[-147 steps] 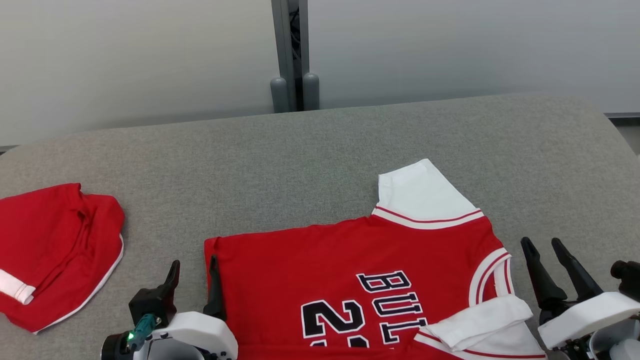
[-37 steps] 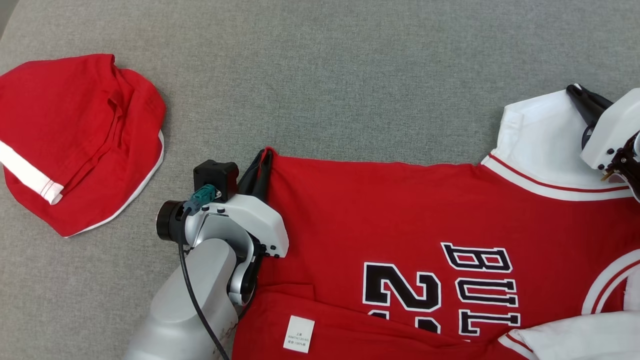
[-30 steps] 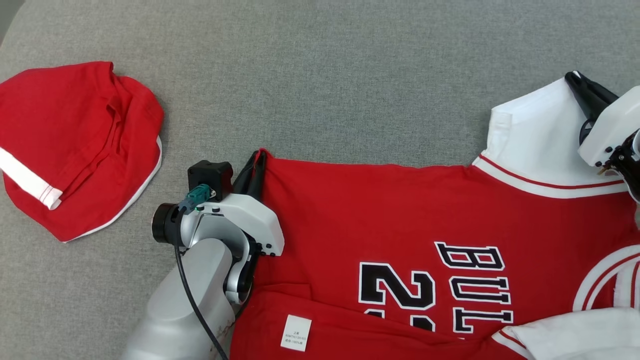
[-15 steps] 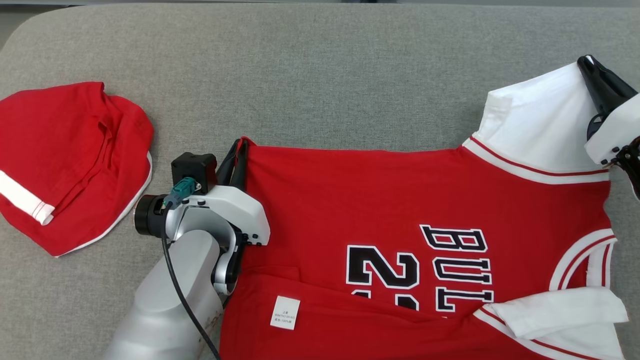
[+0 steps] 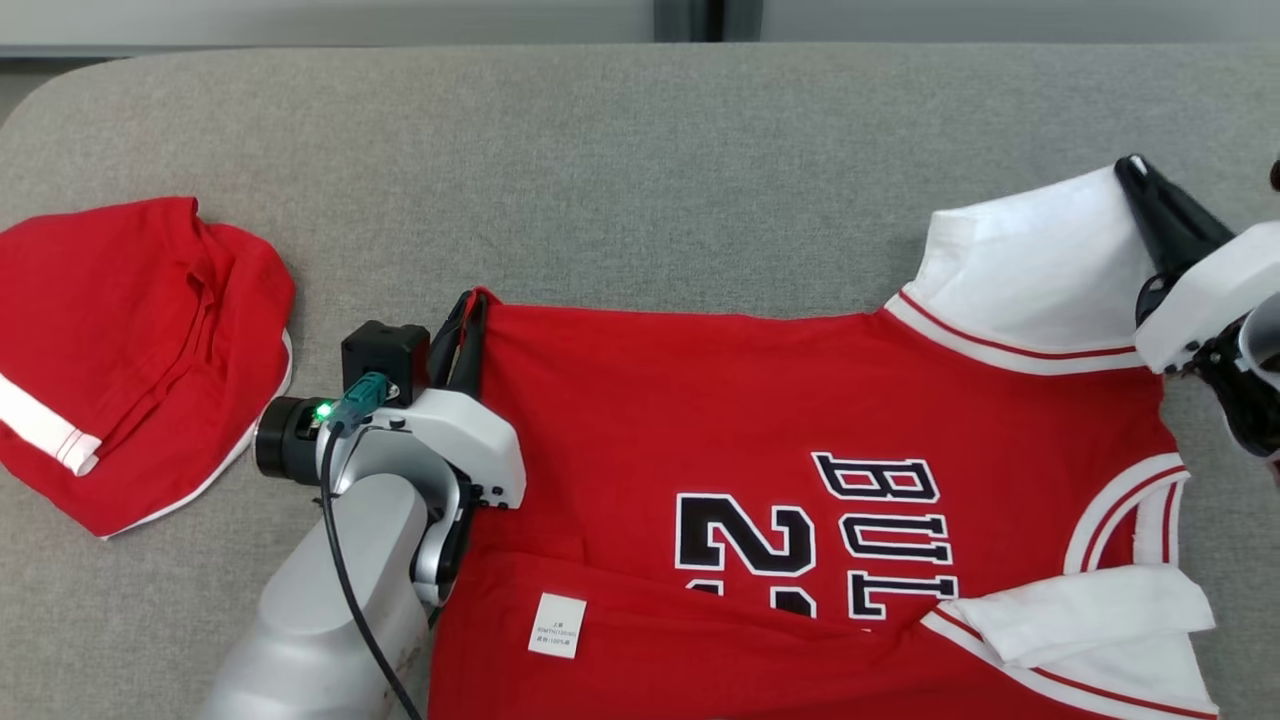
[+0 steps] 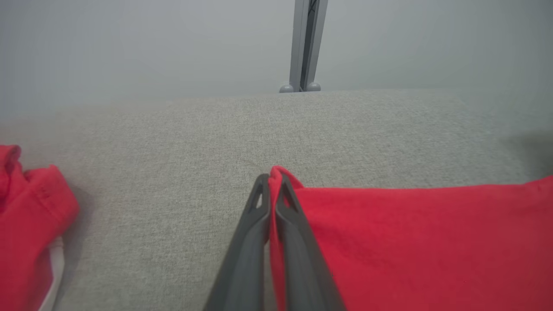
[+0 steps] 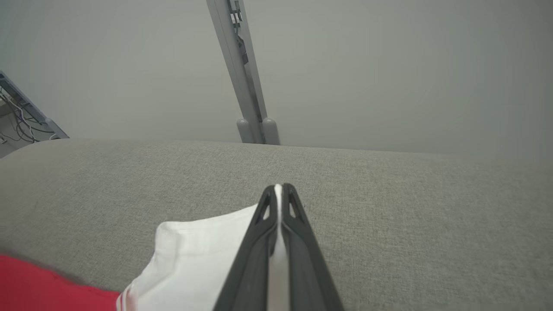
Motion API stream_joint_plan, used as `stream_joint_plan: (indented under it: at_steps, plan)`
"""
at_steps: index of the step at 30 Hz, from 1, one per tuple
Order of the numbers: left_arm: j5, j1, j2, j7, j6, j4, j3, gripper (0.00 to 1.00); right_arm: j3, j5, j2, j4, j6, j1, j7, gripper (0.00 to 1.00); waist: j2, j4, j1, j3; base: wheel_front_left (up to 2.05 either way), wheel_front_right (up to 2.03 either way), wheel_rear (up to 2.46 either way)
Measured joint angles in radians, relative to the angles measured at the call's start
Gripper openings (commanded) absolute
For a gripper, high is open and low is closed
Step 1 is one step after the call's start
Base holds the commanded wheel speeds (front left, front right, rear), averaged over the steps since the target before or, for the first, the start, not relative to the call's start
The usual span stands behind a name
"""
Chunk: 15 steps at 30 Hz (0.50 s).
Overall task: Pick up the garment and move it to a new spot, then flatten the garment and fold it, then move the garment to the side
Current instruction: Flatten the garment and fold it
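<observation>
The jersey [image 5: 700, 400] lies spread on the desk [image 5: 600, 170] right of the spare red garment [image 5: 130, 340], left hand [image 5: 468, 310] clamped on the hem corner [image 6: 281, 175] nearest it, right hand [image 5: 1135, 168] clamped on the white sleeve [image 5: 1030, 270] farthest away, so tbh an uneven pull could slip those thin pinches and bunch it.

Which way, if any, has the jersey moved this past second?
Yes, away from the robot: the jersey corner now sits level with the shorts at their far part; a second ago, level with their middle.
</observation>
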Motion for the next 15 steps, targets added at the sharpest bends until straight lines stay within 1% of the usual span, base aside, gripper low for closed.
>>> stream_joint_plan:
  at_steps: [15]
  plan:
    - [0.004, 0.082, 0.076, 0.027, -0.027, -0.012, -0.035, 0.00, -0.019, 0.022, -0.042, -0.129, 0.000, 0.175, -0.004, 0.00, 0.0000, -0.051, 0.0000, -0.111, 0.00, 0.00, 0.00]
